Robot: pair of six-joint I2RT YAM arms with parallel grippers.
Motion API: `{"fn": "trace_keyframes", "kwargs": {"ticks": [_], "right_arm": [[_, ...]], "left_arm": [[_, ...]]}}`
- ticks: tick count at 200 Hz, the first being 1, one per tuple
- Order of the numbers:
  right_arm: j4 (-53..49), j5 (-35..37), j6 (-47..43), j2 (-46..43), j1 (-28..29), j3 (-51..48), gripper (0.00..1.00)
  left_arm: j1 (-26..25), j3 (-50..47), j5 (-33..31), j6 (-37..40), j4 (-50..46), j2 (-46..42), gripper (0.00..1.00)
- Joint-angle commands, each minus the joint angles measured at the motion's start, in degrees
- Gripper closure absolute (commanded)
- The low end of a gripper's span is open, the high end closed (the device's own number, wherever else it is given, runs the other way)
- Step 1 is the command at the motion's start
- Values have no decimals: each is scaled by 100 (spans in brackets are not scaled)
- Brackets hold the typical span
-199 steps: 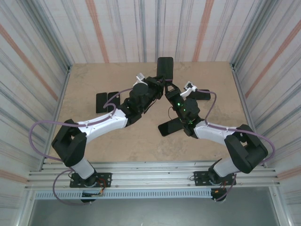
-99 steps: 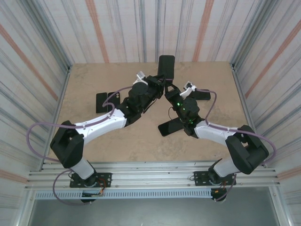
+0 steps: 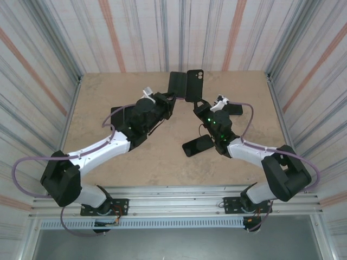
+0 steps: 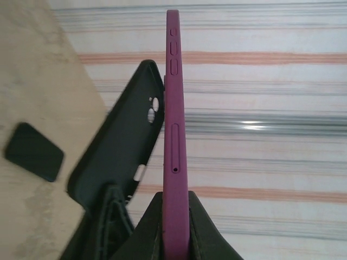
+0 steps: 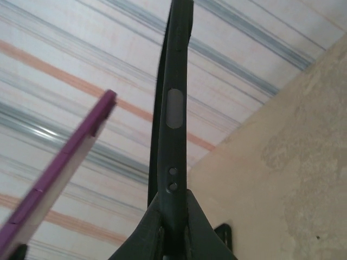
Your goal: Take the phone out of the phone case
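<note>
The phone (image 4: 176,135) has a purple rim and stands edge-on between the fingers of my left gripper (image 4: 176,216), which is shut on its lower end. The black phone case (image 5: 174,108) is empty and held upright by my right gripper (image 5: 174,216), shut on its bottom edge. From above, the phone (image 3: 177,84) and the case (image 3: 194,85) hang side by side over the far middle of the table, a small gap between them. The left gripper (image 3: 173,97) and the right gripper (image 3: 197,102) sit just below them. The case's camera cutout faces the top camera.
A dark phone (image 3: 198,145) lies on the wooden table (image 3: 162,162) under the right forearm. Another flat dark item (image 3: 116,116) lies at the left and one (image 3: 235,108) at the right. Striped walls close in the table on three sides.
One second ago phone and case were one dark slab between both grippers. The left arm has swung left with the phone, which now stands apart from the case in the right gripper.
</note>
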Motion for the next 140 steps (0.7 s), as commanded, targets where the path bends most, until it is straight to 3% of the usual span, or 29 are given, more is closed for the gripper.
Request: {"fn": "trace_keyframes", "kwargs": {"ticks": [1, 30, 59, 82, 140], "right_arm": [[-415, -428, 95, 245, 44, 341, 100], [-649, -596, 189, 556, 149, 528, 100], [-642, -688, 289, 935, 277, 660, 100], [-656, -704, 360, 1187, 382, 763, 100], [-705, -724, 403, 1775, 626, 1118, 100]], "left_arm": [[409, -299, 561, 256, 58, -261, 100], [818, -906, 731, 391, 133, -377, 100], [1298, -1539, 1086, 332, 819, -249, 100], [1644, -1635, 1446, 576, 797, -23, 100], [2103, -1845, 1712, 456, 1954, 945, 100]]}}
